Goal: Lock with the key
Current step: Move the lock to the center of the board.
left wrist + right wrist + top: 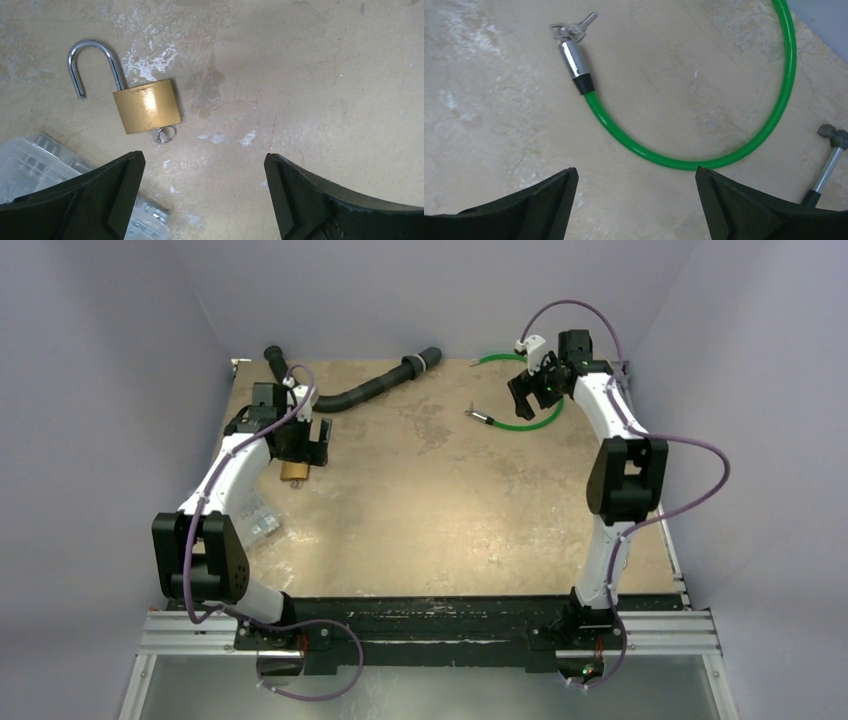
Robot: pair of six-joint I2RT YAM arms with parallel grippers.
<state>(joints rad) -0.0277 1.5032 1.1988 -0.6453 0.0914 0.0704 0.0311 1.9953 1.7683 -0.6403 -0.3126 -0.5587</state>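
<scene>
**A:** How does the left end effector (202,167) stand?

**B:** Spread wide, with nothing between its fingers, above the tan surface (325,75).

**A:** And the lock?

**B:** The lock (147,106) lies flat in the upper left of the left wrist view, apart from the fingers. Its shackle (95,57) is open, with one leg free of the body. The key (164,135) sticks out of the body's lower edge with a small ring on it.

**A:** Anything else close by?

**B:** A clear plastic box (35,165) at the lower left, partly behind the left finger.

**A:** The right end effector (636,175)?

**B:** It is spread too and holds nothing. In the overhead view it sits at the upper right, well apart from the lock. A green cable (744,147) curves across the surface past it. The cable's metal tip (572,57) is in the upper left of the right wrist view, with small silver pieces at its end that I can't make out. A small hammer (831,160) shows at the right edge. A black hose (370,390) lies near the top of the overhead view.
</scene>
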